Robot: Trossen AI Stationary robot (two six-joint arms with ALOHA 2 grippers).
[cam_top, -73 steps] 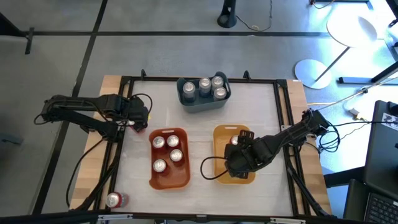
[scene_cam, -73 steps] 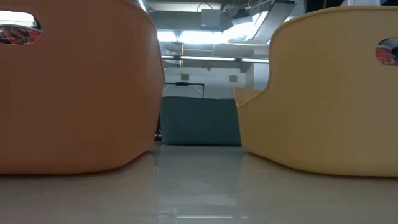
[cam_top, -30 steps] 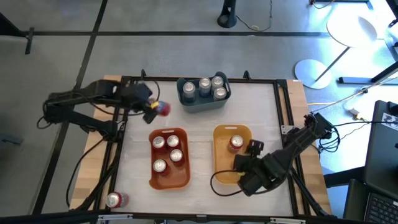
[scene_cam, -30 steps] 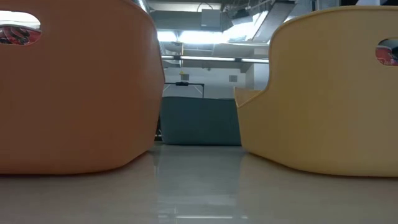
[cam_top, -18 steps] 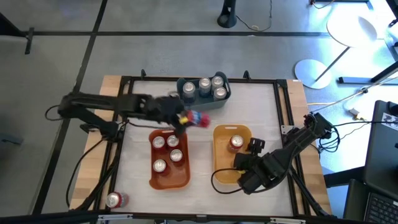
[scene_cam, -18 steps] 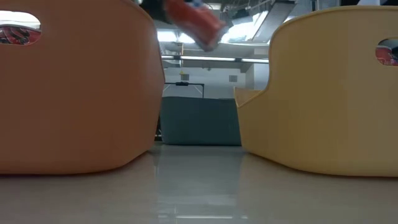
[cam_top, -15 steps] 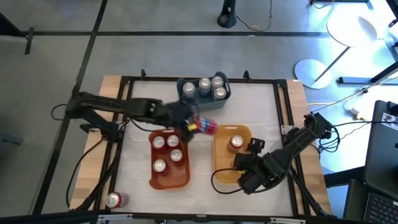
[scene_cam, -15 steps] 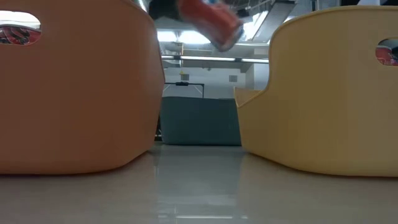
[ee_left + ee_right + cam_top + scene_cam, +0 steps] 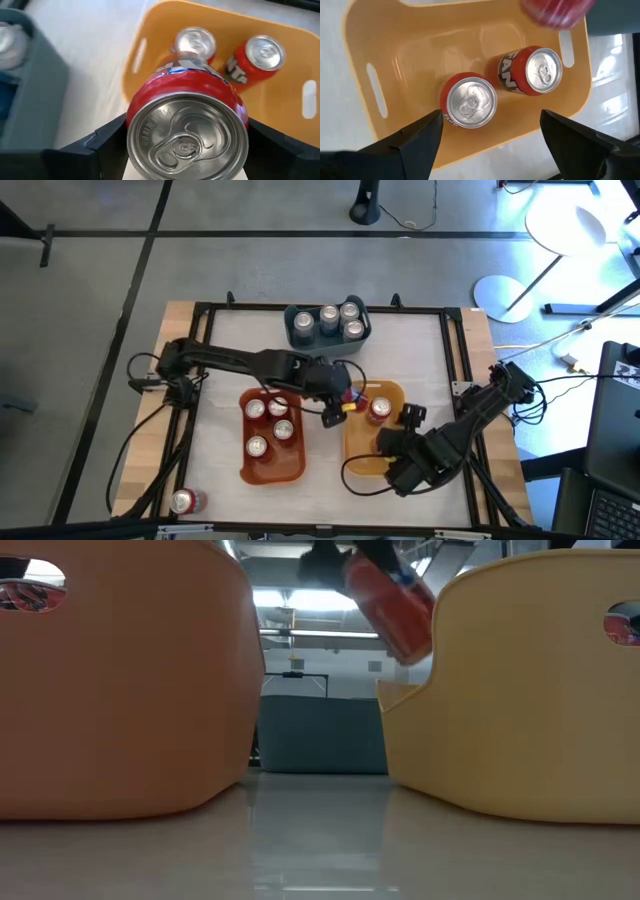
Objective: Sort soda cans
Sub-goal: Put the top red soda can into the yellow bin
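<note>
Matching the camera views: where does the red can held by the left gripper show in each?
High: red can at the yellow bin's far-left rim.
Low: top centre, tilted.
Left wrist: fills the centre.
Right wrist: blurred at top.
Shared landmark: yellow bin.

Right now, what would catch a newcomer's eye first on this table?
The left gripper holding a red can over the edge of the yellow bin, which already has two cans in it. Beside that stands the orange bin with four cans, and one stray can sits at the table's near left corner.
</note>
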